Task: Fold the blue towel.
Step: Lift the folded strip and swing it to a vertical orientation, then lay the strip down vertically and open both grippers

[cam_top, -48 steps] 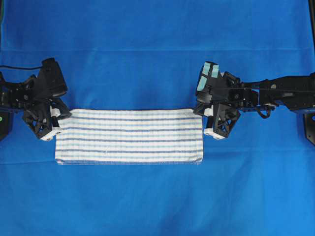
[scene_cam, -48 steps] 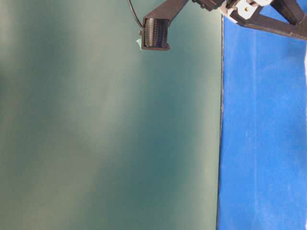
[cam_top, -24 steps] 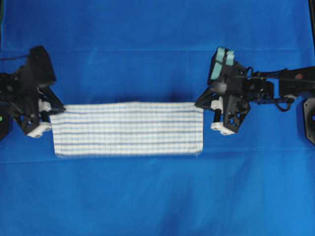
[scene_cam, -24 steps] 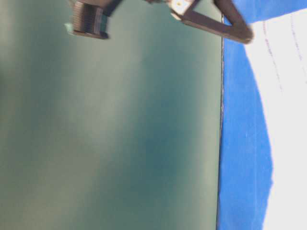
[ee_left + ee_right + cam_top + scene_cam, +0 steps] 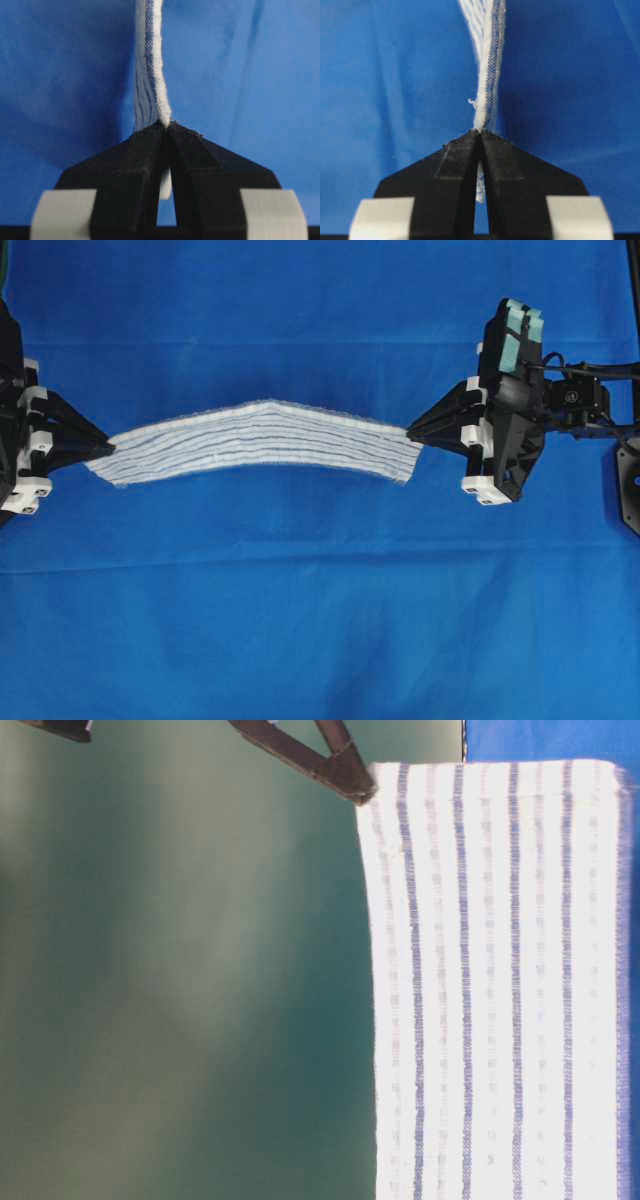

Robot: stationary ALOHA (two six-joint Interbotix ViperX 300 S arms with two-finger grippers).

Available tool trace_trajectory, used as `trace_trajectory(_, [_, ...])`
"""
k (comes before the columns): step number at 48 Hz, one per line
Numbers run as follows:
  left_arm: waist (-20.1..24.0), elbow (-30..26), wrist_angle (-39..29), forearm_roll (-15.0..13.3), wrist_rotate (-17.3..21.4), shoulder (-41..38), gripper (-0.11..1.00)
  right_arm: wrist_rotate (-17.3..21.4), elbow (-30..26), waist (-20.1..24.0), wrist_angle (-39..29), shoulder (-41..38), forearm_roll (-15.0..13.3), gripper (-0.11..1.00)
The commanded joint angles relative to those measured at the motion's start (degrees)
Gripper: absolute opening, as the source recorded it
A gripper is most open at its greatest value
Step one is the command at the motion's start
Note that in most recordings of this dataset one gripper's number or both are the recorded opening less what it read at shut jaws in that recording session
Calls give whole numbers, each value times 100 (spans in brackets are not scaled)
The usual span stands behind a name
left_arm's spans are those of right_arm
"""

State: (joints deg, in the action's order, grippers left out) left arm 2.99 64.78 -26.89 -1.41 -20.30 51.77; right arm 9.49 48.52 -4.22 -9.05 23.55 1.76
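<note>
You had lifted the blue towel (image 5: 262, 440) off the blue-covered worktop (image 5: 320, 620); it hung stretched between your left tool (image 5: 108, 447) and right tool (image 5: 412, 432), both clamped shut on its corners, ready for folding over.

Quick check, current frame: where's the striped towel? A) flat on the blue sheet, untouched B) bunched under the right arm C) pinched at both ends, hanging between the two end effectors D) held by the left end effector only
C: the left end effector and the right end effector each clamp one end of the blue towel, which spans between them above the blue sheet.
</note>
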Motion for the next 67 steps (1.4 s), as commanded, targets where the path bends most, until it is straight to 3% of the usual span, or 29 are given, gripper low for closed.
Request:
trace_trajectory(1, [-18,-62,79,-9,-18,-44,1,-9,-141,-18,70,44,-35,3])
trace_trajectory(7, [-62,-62,378,-9,-35,-176,1,0,-202,-176,149,-53,-35,3])
trace_trajectory(14, [-325,-62,1354,-9,-79,-633,1,0,-360,-527,246,-264,-44,2])
trace_trajectory(28, [-976,-589,2760,-9,-79,-2241,1,-53,-932,-1345,97,-861,-334,3])
trace_trajectory(49, [-1336,-2795,2900,-9,-44,-4632,1,-70,-1556,-2162,97,-1362,-853,3])
trace_trajectory(67, [-1292,-3735,2927,-9,9,-5493,1,-70,-1740,-2355,202,-1485,-1063,3])
